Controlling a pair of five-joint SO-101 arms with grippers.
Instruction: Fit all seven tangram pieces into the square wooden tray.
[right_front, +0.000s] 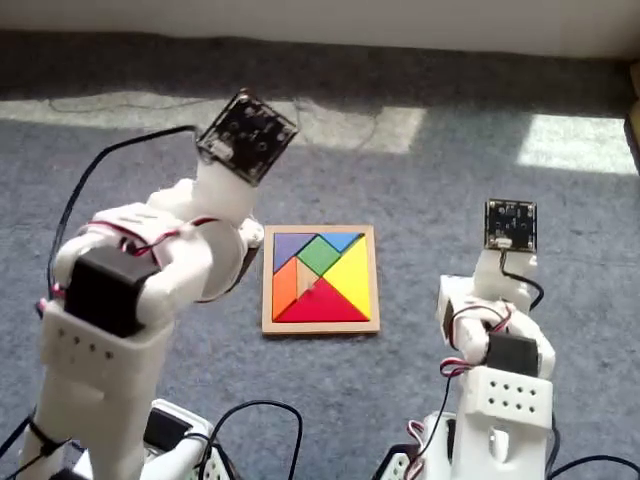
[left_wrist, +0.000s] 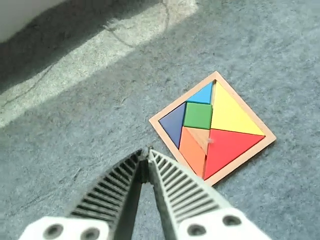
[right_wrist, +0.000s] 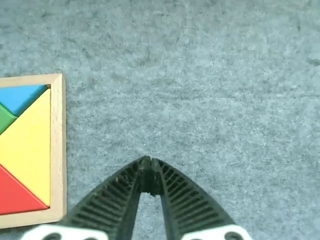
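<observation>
The square wooden tray (right_front: 268, 322) lies on the grey carpet between the two arms. Inside it sit the purple, blue, green, yellow, red, orange and tan pieces, flush together. In the left wrist view the tray (left_wrist: 156, 120) lies ahead of my left gripper (left_wrist: 148, 151), which is shut with nothing in it and hovers above bare carpet. My right gripper (right_wrist: 148, 163) is shut and empty too, over carpet beside the tray's edge (right_wrist: 57, 150). In the high view the left arm (right_front: 150, 270) stands beside the tray's left side and the right arm (right_front: 495, 320) off to its right.
Grey carpet surrounds the tray on all sides. A sunlit strip (right_front: 330, 125) crosses the floor behind it, with a thin cable (right_front: 90, 103) lying there. Dark cables (right_front: 250, 420) trail near the arm bases at the front.
</observation>
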